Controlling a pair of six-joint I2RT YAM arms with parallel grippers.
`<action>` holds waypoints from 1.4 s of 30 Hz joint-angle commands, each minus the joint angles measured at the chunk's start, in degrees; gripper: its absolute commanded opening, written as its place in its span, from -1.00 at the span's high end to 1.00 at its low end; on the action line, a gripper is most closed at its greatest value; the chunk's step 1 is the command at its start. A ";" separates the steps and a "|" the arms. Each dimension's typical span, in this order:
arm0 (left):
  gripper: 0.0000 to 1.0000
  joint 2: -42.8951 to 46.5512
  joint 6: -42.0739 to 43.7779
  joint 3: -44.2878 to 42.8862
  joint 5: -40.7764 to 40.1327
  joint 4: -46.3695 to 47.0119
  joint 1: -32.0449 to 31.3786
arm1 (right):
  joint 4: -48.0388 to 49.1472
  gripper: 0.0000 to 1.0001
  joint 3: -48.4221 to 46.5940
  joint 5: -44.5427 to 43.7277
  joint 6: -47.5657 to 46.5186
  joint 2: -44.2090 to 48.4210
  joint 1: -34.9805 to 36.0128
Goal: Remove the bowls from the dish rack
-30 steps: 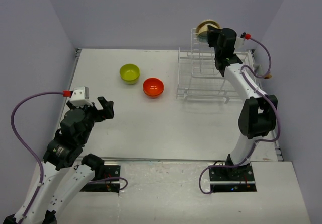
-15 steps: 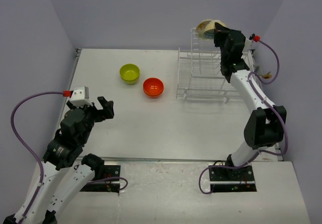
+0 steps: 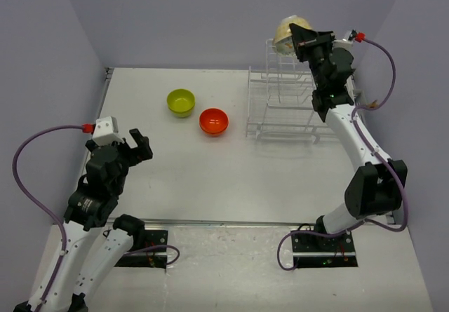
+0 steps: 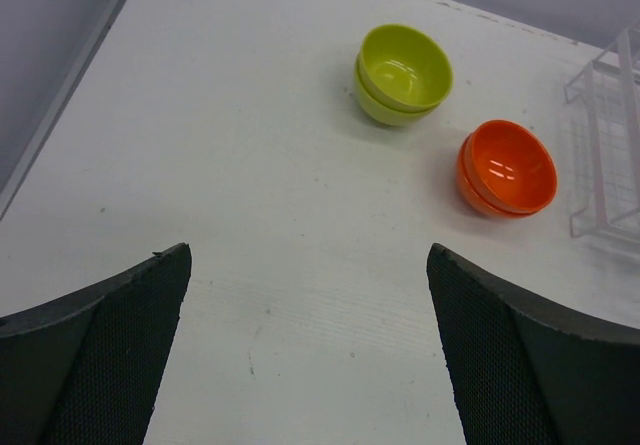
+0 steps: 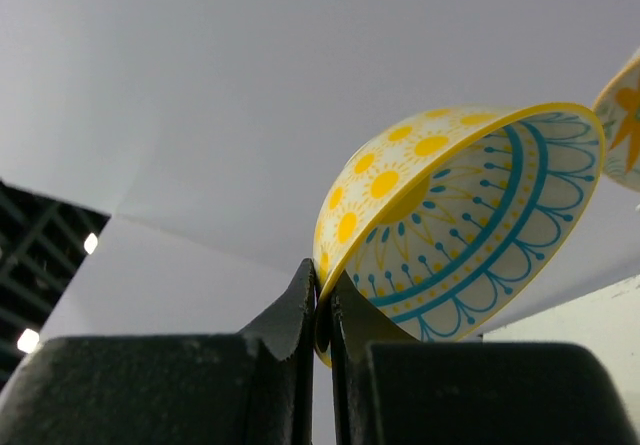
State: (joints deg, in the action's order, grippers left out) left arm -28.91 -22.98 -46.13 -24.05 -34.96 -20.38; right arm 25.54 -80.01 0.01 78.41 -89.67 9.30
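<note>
Right gripper [image 5: 322, 277] clamped on the rim of the patterned bowl [image 5: 470, 215], held tilted above the tall end of the dish rack [image 3: 280, 110]; advise lifting clear of its wires before carrying leftward of the rack.

White matte table [image 3: 210, 179] with a few faint scuffs and specks, metal strip [image 3: 231, 222] along its near edge, grey edging [image 3: 105, 95] down the left side. Pale lavender walls [image 3: 175, 17] at back and both sides. Right wrist view: dark ceiling patch [image 5: 40, 255] far left, two small lights.
</note>
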 commanded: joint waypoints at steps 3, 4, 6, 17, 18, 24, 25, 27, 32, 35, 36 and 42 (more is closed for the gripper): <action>-1.00 -1.24 -0.40 -0.89 -1.35 1.47 5.52 | 6.63 1.00 0.03 12.98 -10.81 7.04 0.72; -1.00 -1.24 -0.40 -0.81 -1.09 1.65 6.22 | 5.76 1.00 -0.32 14.13 -12.22 7.66 1.15; -1.00 -1.50 -0.22 -0.80 -0.29 1.82 8.16 | 1.20 1.00 -1.98 17.47 -18.01 9.42 2.65; -1.00 -1.77 0.22 -0.45 1.73 2.70 13.35 | -29.13 1.00 -7.27 18.98 -62.57 13.47 20.30; -1.00 -1.68 0.22 -0.37 1.64 2.62 13.52 | -31.58 1.00 -8.49 16.89 -65.55 12.51 21.80; -1.00 -1.50 0.22 -0.28 1.73 2.62 13.61 | -56.46 1.00 -21.67 4.59 -82.78 -0.04 34.19; -1.00 -1.42 0.04 -0.45 1.29 2.27 13.61 | -59.70 1.00 -22.47 2.82 -84.11 -1.29 37.51; -1.00 -1.07 -0.83 -1.50 -3.16 0.69 13.70 | -62.79 1.00 -25.36 -0.70 -87.09 -6.27 40.78; -1.00 6.57 -6.20 -2.39 -14.26 -4.06 14.14 | -70.97 1.00 -33.79 -12.12 -91.41 -20.35 50.54; -1.00 10.70 -6.90 -2.21 -15.85 -4.15 14.23 | -75.19 1.00 -39.07 -16.01 -94.57 -29.32 54.24; -1.00 11.84 -7.68 -2.38 -17.15 -5.02 14.23 | -76.42 1.00 -39.87 -15.92 -96.41 -31.08 55.55; -1.00 14.66 -11.03 -3.44 -22.53 -8.28 14.23 | -76.34 1.00 -41.20 -13.90 -99.76 -38.65 56.35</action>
State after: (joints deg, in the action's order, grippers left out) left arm -14.94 -31.00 -48.34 -41.34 -41.10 -6.74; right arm -49.71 -117.12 -11.00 -16.67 -129.40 66.54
